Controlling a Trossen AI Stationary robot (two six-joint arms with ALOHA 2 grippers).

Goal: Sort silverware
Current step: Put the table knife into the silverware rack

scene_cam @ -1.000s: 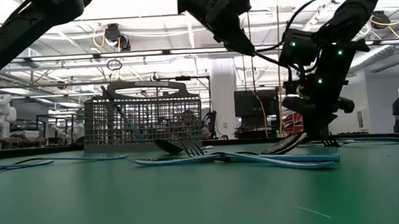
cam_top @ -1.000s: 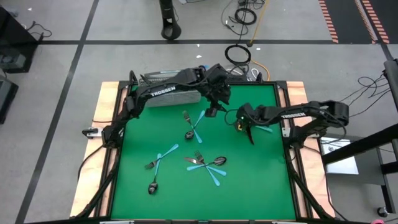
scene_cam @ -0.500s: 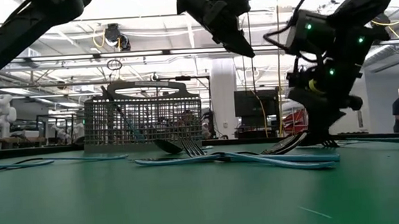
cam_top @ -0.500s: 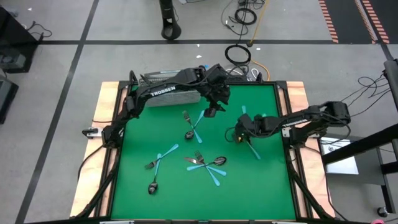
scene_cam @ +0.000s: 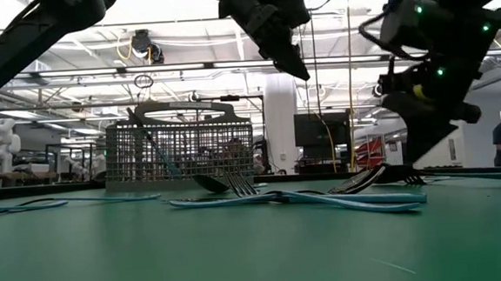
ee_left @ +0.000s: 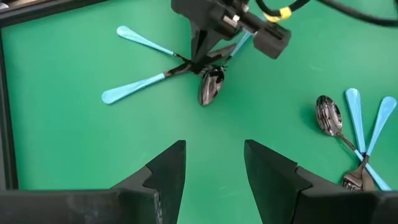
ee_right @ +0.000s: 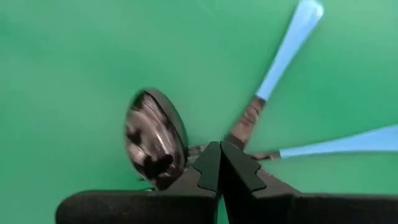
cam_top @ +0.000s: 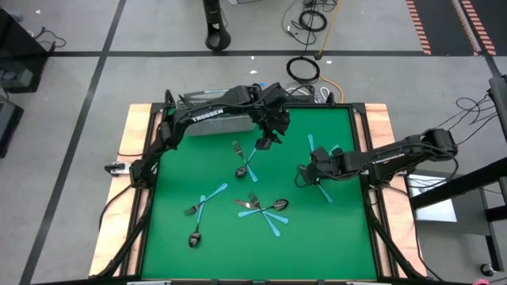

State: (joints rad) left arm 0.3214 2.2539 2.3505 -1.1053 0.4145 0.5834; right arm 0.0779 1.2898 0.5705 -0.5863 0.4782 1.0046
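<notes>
Currently most blue-handled and dark metal forks and spoons (cam_top: 255,207) are lying loose on the green mat (cam_top: 174,237), outside the grey wire-mesh basket (scene_cam: 181,152). Left gripper (cam_top: 268,141) is hovering spread; right gripper (cam_top: 304,170) (fingers pressed together) is touching a spoon cluster (ee_right: 152,138).

Open green mat (cam_top: 329,229) fills the lower right and the lower left corner of the high view, so a gripper passes freely there. The middle is cluttered: a crossed fork and spoon (cam_top: 244,161) upper centre, a pair (cam_top: 204,199) at left, and a heap (cam_top: 265,209) at centre. The wire basket (cam_top: 222,121) blocks the upper left edge. The left gripper (cam_top: 268,142) hangs beside it; the right gripper (cam_top: 306,171) sits low over blue-handled pieces (cam_top: 323,150) at right.
</notes>
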